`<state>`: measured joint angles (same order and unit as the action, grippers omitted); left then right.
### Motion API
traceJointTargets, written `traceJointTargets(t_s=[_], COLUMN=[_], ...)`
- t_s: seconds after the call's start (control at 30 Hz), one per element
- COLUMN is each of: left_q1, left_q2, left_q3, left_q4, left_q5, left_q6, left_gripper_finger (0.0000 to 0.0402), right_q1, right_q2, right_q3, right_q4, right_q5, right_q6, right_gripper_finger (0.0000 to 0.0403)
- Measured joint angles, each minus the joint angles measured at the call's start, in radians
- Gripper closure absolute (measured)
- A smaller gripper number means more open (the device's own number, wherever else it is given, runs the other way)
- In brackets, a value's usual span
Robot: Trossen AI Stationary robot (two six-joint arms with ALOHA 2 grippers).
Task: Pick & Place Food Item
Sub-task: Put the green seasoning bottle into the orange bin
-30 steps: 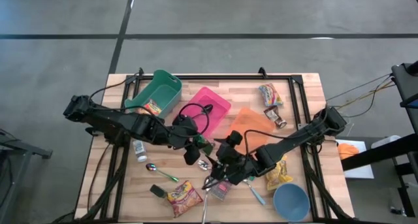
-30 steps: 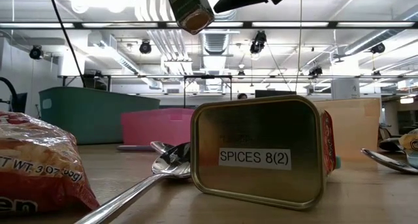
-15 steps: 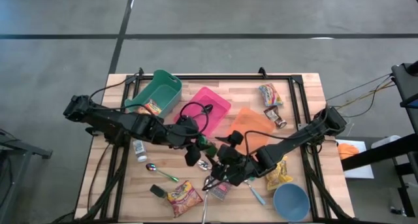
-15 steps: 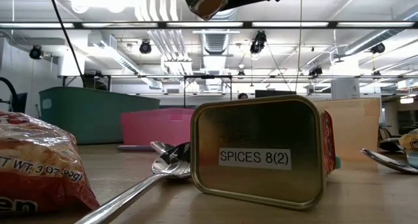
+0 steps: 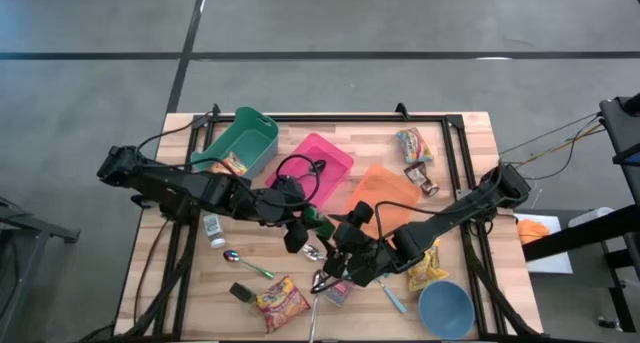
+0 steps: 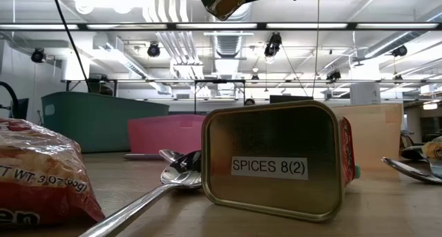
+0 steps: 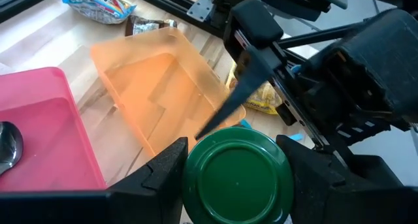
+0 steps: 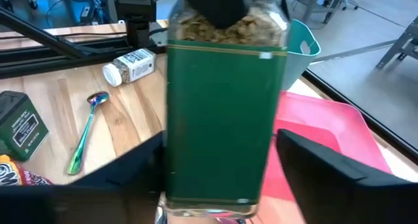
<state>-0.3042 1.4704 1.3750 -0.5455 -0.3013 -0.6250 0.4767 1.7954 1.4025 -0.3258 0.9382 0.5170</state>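
The left end effector is being kept clamped on the green lid of a spice jar, one dark finger pressed to each side of the lid. By this grip the jar is being held in the air above the middle of the tabletop, clear of everything lying on it.

The right end effector is being set around the jar's body from the opposite side. Whether it is already being pressed against the glass cannot be told.

The coming move is being judged as a handover, and it is being decided by one relation. The jar is lying directly within the right end effector's reach, its long axis crosswise to the gap, and the lid end is being pointed back toward the left arm. Both arms are being brought together at the jar, so neither is nearer. Room for a second grip is being left on the labelled body.

The jar is being seen as a squarish glass bottle. It is wrapped in a dark green label with a thin gold line, and brownish flakes are showing above the label.

Around this point, an orange tray and a pink tray are lying toward the far edge. A green bin is standing near the far left corner.
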Motion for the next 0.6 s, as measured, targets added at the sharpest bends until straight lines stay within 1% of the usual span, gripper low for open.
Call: traceJointTargets(t_s=[0.1,0.3,0.37,0.5,0.6], left_q1=[0.0,-0.001,-0.001,-0.003,-0.006], left_q2=[0.0,0.0,0.0,0.0,-0.003], left_q3=[0.0,0.0,0.0,0.001,0.001], left_q4=[0.0,0.002,0.004,0.014,0.014], left_q5=[-0.001,0.003,0.007,0.023,0.025], left_q6=[0.001,0.001,0.001,0.02,0.046], left_gripper_finger=[0.0212,0.021,0.0182,0.0104,0.0065], right_q1=[0.0,0.0,0.0,0.0,-0.001], right_q2=[0.0,0.0,0.0,0.0,0.0], right_q3=[0.0,0.0,0.0,-0.001,-0.001], right_q4=[0.004,0.006,0.003,0.0,0.009], right_q5=[0.0,0.001,0.001,0.001,0.003], right_q6=[0.004,0.004,-0.002,-0.008,-0.007], right_gripper_finger=[0.0212,0.0214,0.0214,0.0214,0.0214])
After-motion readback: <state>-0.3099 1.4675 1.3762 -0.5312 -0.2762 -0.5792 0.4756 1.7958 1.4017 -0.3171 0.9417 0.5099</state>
